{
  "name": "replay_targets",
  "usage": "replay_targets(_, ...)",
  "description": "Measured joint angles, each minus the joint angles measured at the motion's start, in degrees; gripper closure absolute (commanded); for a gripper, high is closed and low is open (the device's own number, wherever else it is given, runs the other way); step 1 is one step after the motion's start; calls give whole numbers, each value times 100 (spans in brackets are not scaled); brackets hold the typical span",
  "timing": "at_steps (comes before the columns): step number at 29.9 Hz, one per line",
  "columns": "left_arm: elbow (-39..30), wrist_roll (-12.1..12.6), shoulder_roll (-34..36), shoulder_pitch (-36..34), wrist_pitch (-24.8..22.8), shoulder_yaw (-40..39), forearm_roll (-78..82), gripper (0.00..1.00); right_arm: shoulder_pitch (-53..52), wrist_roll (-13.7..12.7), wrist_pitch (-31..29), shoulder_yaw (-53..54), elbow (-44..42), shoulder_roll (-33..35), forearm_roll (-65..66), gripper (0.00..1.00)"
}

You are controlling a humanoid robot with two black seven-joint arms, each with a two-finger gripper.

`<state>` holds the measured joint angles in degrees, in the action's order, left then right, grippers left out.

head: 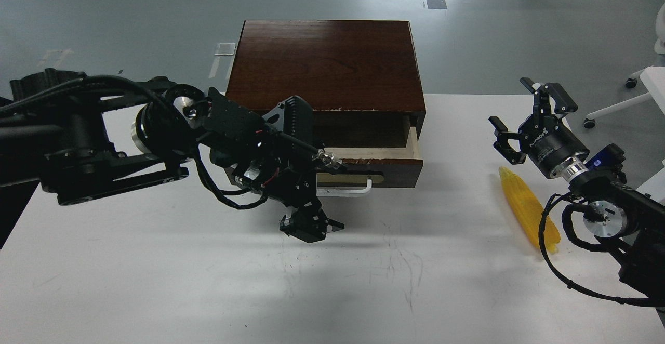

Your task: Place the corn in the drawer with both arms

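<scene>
The drawer [392, 170] of the dark-brown wooden box [324, 63] stands partly pulled out, its pale inner rim showing and its white bar handle [348, 191] facing me. My left gripper [308, 226] hangs fingers-down just in front of and left of the handle; its fingers are too dark to tell apart. The yellow corn [526, 206] lies on the white table [156, 271] to the right of the box, with a black cable crossing its near end. My right gripper [526, 116] is open and empty, hovering just above and beyond the corn's far tip.
The left arm's bulky links cover the box's left front and the drawer's left half. The right arm's cables and wrist lie by the table's right edge. A white chair base [631, 81] stands on the floor at far right.
</scene>
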<state>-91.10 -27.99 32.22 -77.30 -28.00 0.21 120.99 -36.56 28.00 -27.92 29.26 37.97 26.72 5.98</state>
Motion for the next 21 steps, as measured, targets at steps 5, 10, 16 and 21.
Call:
replay_targets(5, -330, 0, 312, -290, 0, -318, -1121, 1, 5, 0, -1, -6, 5, 25, 0, 0)
replay_targets(10, -227, 2, 562, -318, 1, -1064, -2489, 1, 9, 0, -7, -21, 23, 88, 0, 0)
replay_targets(16, 445, 2, 862, -60, 1, -1573, -4953, 1, 1, 0, -9, -40, 59, 187, 5, 0)
replay_targets(21, 901, 2, 1179, 595, 269, -1594, -7633, 1, -30, 0, -9, -62, 191, 426, 70, 0)
